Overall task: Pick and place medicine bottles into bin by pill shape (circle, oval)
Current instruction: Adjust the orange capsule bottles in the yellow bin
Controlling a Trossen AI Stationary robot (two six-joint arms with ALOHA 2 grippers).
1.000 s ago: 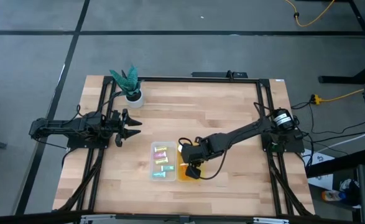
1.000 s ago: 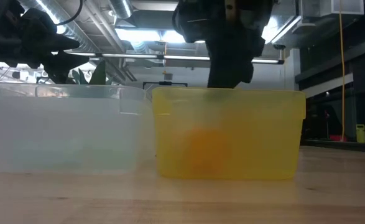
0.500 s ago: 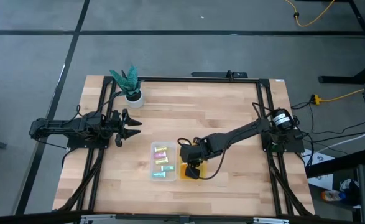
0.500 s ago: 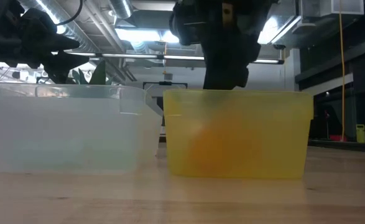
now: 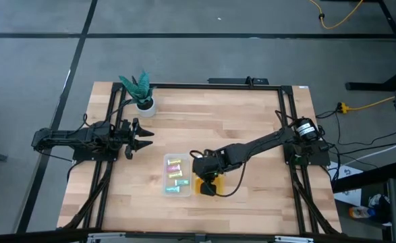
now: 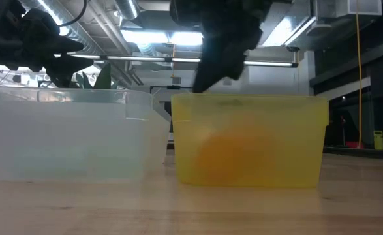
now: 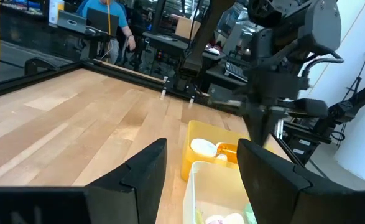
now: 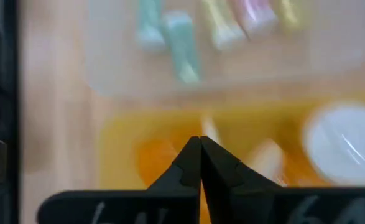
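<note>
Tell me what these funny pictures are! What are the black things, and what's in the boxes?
The black things are two robot arms at a wooden table. One camera looks down from above, one sits at table height, and each arm has one on its wrist. The right gripper reaches over a yellow bin, its fingers pressed together with nothing between them. Inside lie orange medicine bottles with white caps. The clear bin beside it holds slimmer pastel vials. The left gripper waits open at the table's left side, near a potted plant.
</note>
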